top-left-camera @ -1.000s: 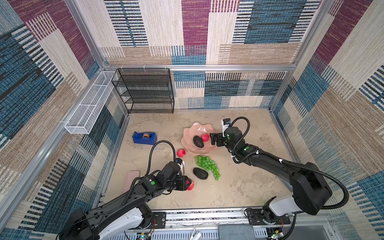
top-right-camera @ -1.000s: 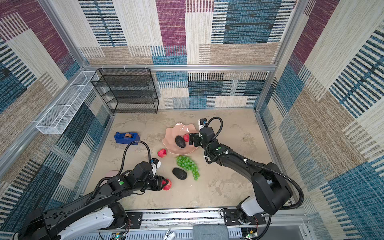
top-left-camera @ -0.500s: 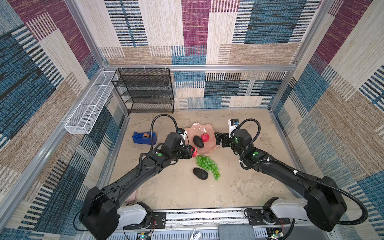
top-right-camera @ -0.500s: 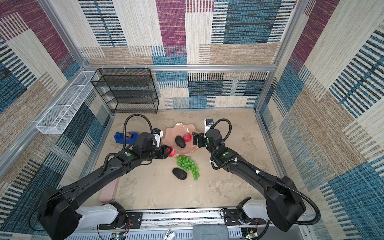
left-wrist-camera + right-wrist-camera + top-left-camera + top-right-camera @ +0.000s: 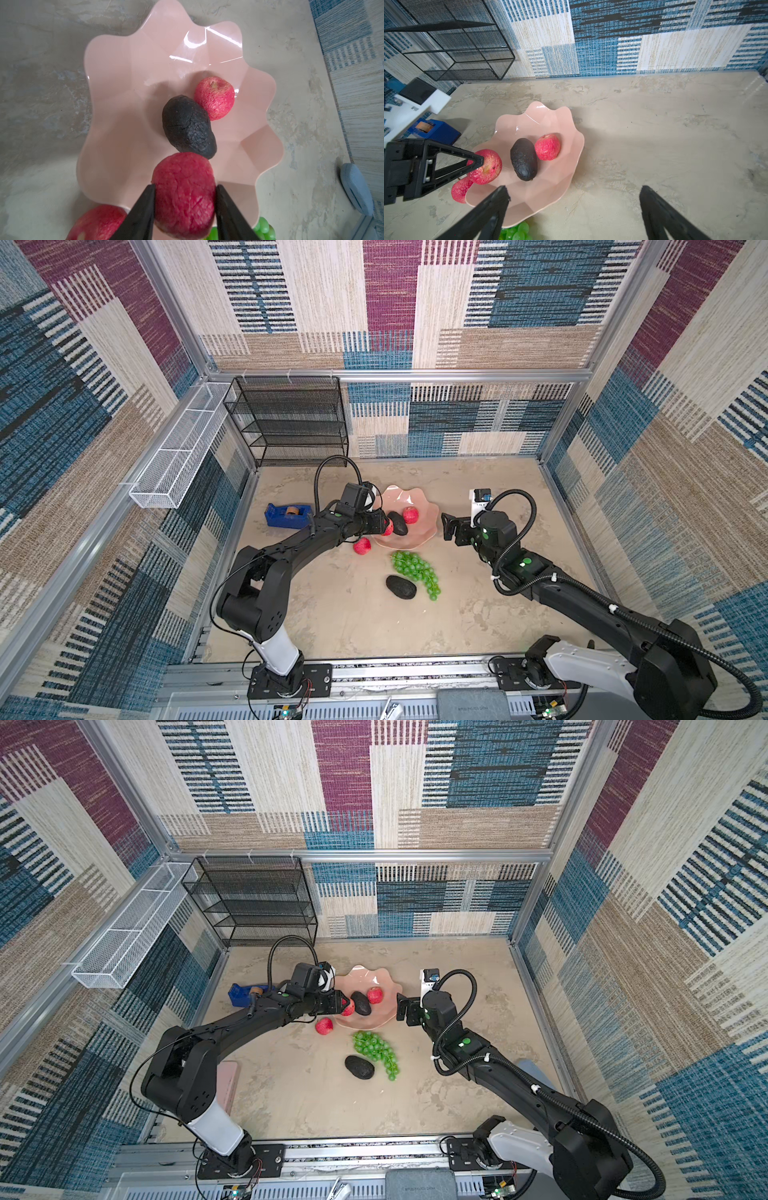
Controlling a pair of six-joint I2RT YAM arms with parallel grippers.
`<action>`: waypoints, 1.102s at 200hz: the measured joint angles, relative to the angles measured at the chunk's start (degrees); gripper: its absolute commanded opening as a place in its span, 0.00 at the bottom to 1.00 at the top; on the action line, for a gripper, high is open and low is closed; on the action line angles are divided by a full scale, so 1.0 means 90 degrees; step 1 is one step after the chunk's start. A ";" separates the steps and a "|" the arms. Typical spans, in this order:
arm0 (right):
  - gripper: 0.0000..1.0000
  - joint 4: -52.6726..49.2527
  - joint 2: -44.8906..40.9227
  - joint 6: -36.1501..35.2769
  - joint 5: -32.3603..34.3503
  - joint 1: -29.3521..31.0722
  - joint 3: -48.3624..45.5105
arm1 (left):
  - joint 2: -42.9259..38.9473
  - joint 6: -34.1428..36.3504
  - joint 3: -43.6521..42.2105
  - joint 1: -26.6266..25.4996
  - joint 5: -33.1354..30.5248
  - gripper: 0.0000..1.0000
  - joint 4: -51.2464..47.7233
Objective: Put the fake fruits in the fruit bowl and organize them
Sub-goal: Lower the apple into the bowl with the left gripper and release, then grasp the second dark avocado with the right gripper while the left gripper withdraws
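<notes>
My left gripper [image 5: 387, 527] is shut on a red apple [image 5: 184, 195] and holds it just above the near left rim of the pale pink fruit bowl [image 5: 420, 498]. An avocado [image 5: 188, 126] and an apple [image 5: 215, 97] lie inside the bowl, touching each other. On the table beside the bowl's left rim rests another apple [image 5: 362, 546]. In front of the bowl lie the green grapes [image 5: 415, 572] and a second avocado [image 5: 400, 587]. Right of the bowl, my right gripper [image 5: 574, 189] stands wide open and empty above bare table.
A blue tape dispenser [image 5: 287, 514] sits left of the bowl, beside my left arm. At the back left stands a black wire shelf [image 5: 291, 423], with a white wire basket [image 5: 178, 456] on the left wall. A flat pink case [image 5: 227, 1085] lies front left.
My left arm has carried the apple from the table's front up to the bowl's left rim. My right gripper has drawn back from the bowl to the right, still open.
</notes>
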 measured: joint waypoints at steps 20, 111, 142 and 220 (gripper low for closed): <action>1.00 -0.0046 -0.0056 -0.0007 0.0073 0.0000 -0.0034 | 0.0221 0.0000 0.0143 -0.0002 -0.0015 0.52 -0.0017; 0.91 -0.0100 0.0316 -0.0432 -0.0741 0.0068 -0.0036 | -0.0044 -0.0002 0.0311 0.0039 -0.0214 0.70 -0.0197; 0.88 -0.0117 0.0651 -0.0602 -0.1231 0.0746 -0.0058 | -0.1375 0.0002 -0.0352 0.0238 -0.0704 0.72 0.0041; 0.76 -0.0206 0.2276 -0.0282 -0.1435 0.2429 0.0194 | -0.5207 0.0068 -0.3143 0.0612 -0.2620 0.81 0.0580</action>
